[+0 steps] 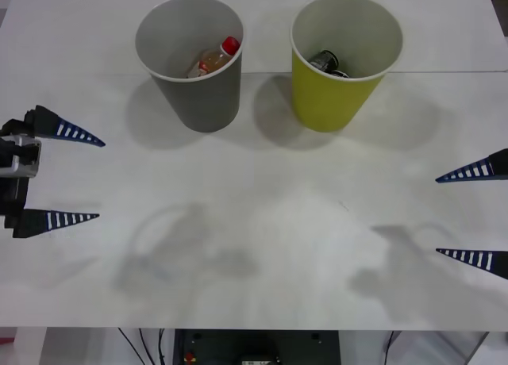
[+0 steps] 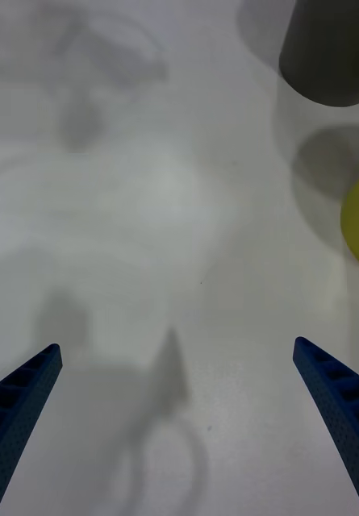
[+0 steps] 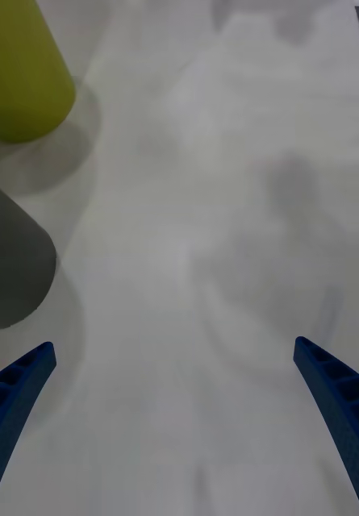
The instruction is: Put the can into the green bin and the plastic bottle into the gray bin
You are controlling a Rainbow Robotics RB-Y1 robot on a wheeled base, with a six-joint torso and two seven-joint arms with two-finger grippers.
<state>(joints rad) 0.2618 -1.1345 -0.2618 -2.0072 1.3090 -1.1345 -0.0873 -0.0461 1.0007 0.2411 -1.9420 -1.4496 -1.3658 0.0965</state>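
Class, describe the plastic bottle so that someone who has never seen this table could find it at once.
On the white table stand two large cup-shaped bins side by side. Look into the gray bin, left of the yellow-green bin: the plastic bottle leans inside, clear with a red cap, unlike the dark can next door.

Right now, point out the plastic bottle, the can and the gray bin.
plastic bottle (image 1: 216, 59): front view, on its amber body.
can (image 1: 324, 61): front view, on its top.
gray bin (image 1: 202, 103): front view, on its outer wall.
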